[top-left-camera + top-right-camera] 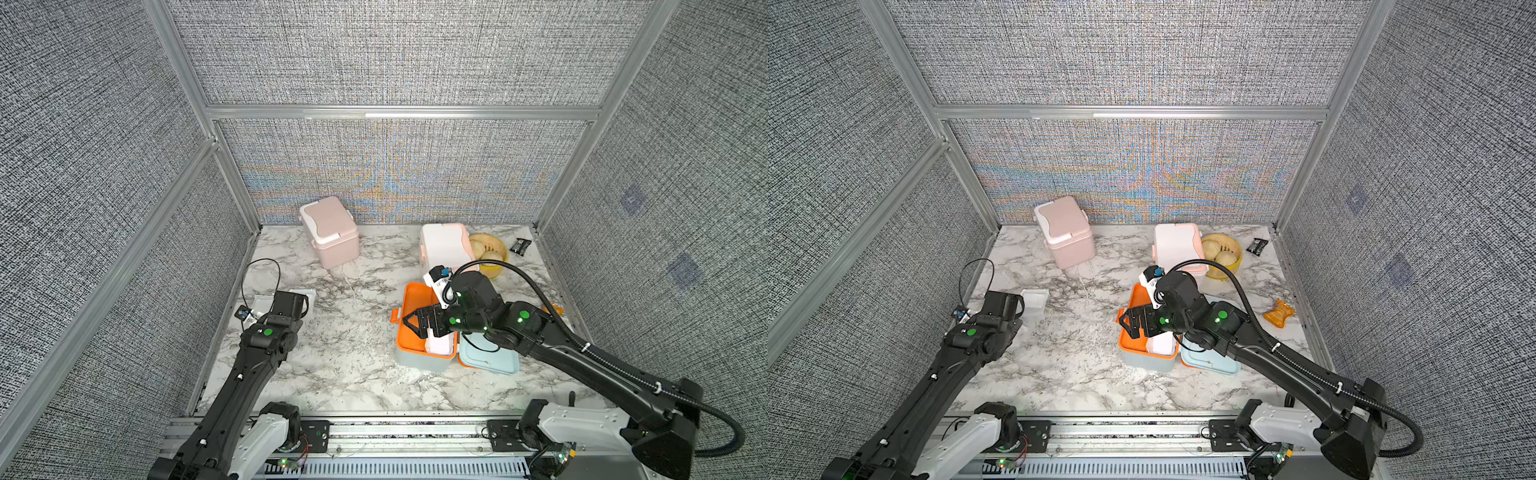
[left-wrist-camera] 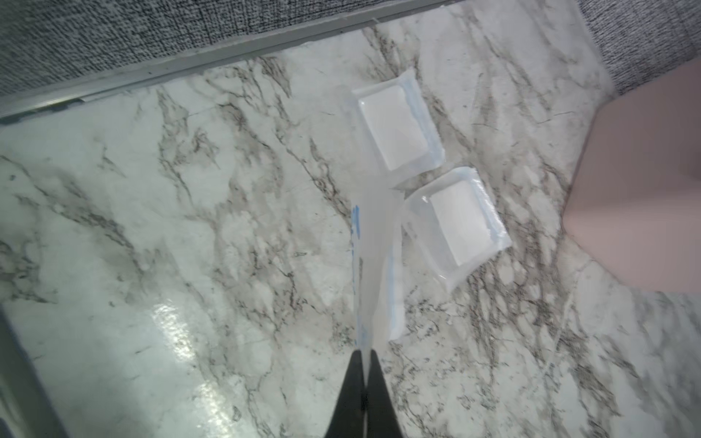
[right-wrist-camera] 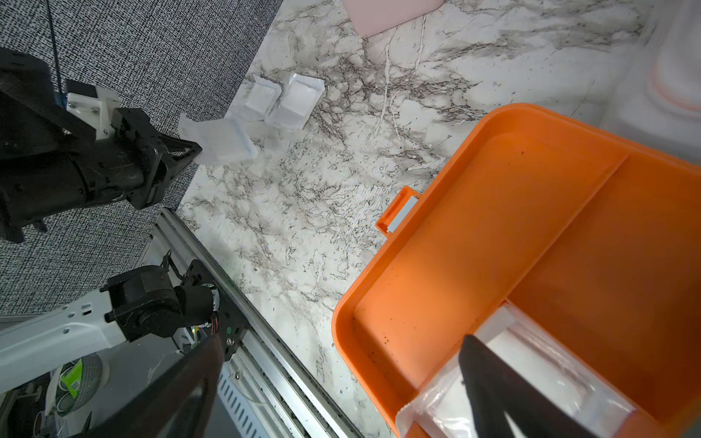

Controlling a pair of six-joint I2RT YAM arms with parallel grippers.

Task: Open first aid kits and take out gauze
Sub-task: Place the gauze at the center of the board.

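Left hand [image 2: 365, 352] pinches gauze [image 2: 373, 265] by its edge near the table [image 2: 189, 227] rim.

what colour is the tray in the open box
Orange tray, clearest in the right wrist view.

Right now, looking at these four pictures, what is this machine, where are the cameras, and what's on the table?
Two robot arms work at a marble table. Two pictures look down from overhead; the other two come from a camera on each arm's wrist. The left claw is shut on a wrapped gauze pad, near two more pads lying on the table. The right claw hangs open over the opened blue first aid kit, whose orange tray holds another gauze pad. The pink kit and the white kit stand closed at the back.
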